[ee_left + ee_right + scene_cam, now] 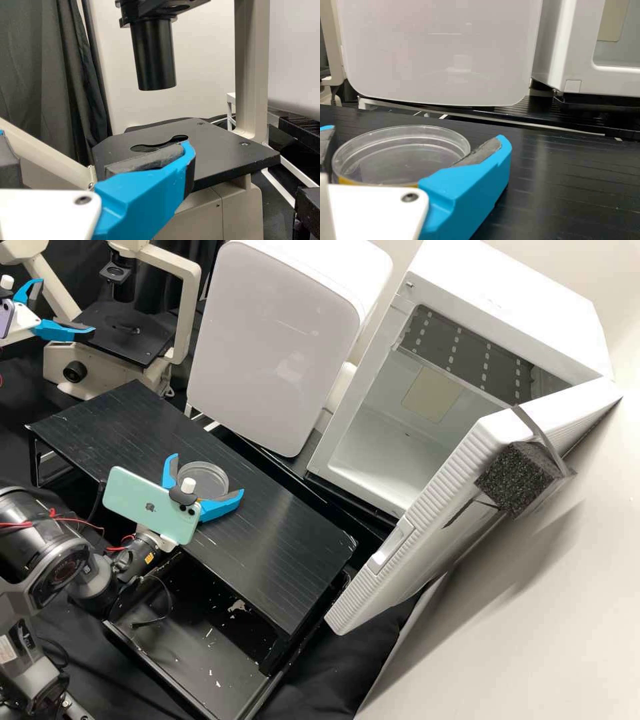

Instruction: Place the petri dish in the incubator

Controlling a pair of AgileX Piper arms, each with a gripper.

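Behind your work, a pale wall point(567, 613) rises at the right of the high view, and in front of it a raised black platform point(280, 560) with a finely lined top holds the clear, round, shallow plastic petri dish point(203, 473). You have the right gripper point(207, 475), with its bright blue fingers point(220, 508), set low around it: the two are closed, one on either side of the dish. From the right wrist view, you can't tell whether either pad touches the rim.

As for progress, I'd say you are at the pick-up, with most of the job ahead. The white, boxy cabinet point(507, 287), which I take to be the incubator, has its thick ribbed door point(427, 560) swung wide, so your access is ready. The dish sits on the platform, not in the chamber point(373, 433). You have yet to lift it, carry it past the door and set it down inside; shutting the door may follow.

Your left gripper point(67, 305) is by the cream microscope point(190, 307) with its black stage point(127, 340), fingers apart and holding nothing. It looks unneeded for the pick-up.
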